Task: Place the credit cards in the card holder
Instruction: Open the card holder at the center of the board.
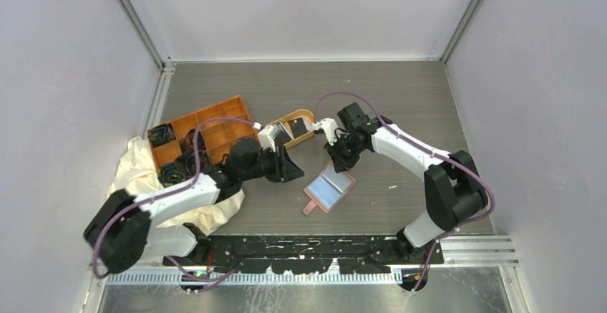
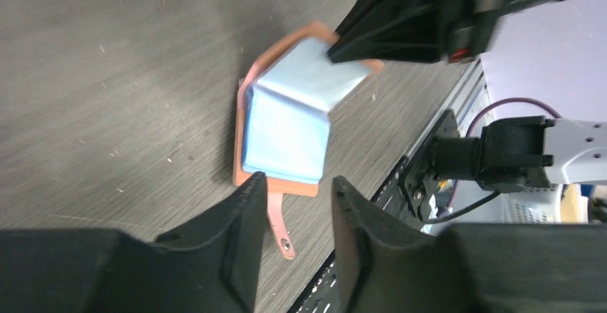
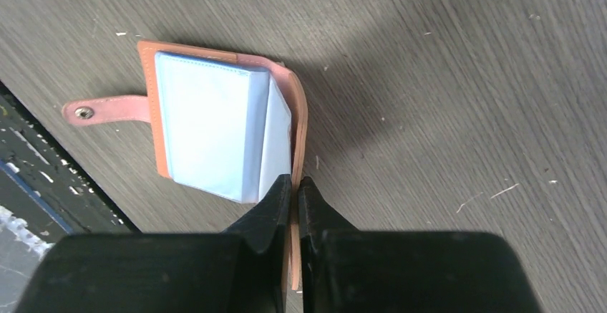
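Grey wood-grain desk (image 1: 401, 105) under everything, with a small flat pinkish-brown leather-like card holder (image 1: 329, 190) lying open on it, bluish pockets facing up. Well to the left of the card holder, a crumpled cream cloth (image 1: 143, 173). Up and left of the card holder, touching that cloth, an orange plastic compartment tray (image 1: 225, 112) with dark cables in some cells. Closer in, just up-left of the card holder, an oval tan-rimmed tray (image 1: 299, 112) with a small black credit card (image 1: 295, 129) inside; number of cards not clear from above.

At the card holder's side opposite its pink snap tab (image 3: 93, 110), the right claw (image 3: 295, 184), pinched nearly closed on the thin leather cover. Cover edge running between the two fingers, blue pocket stack just beside them. Pocket stack bent partly upward along a crease rather than lying flat.

Just left of the card holder and not touching it, the left claw (image 2: 297, 184), pointed toward it. Fingers a modest gap apart, gripping nothing. Snap tab visible through that gap, flat on the desk.
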You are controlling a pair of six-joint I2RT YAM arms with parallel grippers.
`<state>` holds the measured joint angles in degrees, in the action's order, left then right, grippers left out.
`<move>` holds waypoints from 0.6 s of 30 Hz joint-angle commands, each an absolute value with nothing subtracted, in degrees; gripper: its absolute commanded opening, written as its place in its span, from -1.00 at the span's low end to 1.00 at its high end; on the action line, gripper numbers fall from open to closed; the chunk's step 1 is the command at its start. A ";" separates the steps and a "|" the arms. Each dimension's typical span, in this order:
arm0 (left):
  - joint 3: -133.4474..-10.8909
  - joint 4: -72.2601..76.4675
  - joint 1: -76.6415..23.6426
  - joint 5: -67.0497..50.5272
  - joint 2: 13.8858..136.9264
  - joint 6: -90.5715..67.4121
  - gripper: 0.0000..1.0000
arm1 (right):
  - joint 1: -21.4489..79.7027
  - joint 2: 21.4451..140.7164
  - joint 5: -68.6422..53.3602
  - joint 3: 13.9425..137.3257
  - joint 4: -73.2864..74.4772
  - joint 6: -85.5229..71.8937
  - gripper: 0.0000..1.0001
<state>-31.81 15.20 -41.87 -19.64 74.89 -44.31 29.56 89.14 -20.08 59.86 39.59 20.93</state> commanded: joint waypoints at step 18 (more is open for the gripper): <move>-27.91 37.66 -41.12 -26.83 69.95 -42.89 0.04 | 28.85 88.99 -27.30 62.16 38.15 15.26 -0.98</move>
<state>-24.12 24.88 -41.17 -18.26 60.36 -40.01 29.39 88.75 -26.06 59.86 39.57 17.26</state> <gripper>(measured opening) 0.673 0.110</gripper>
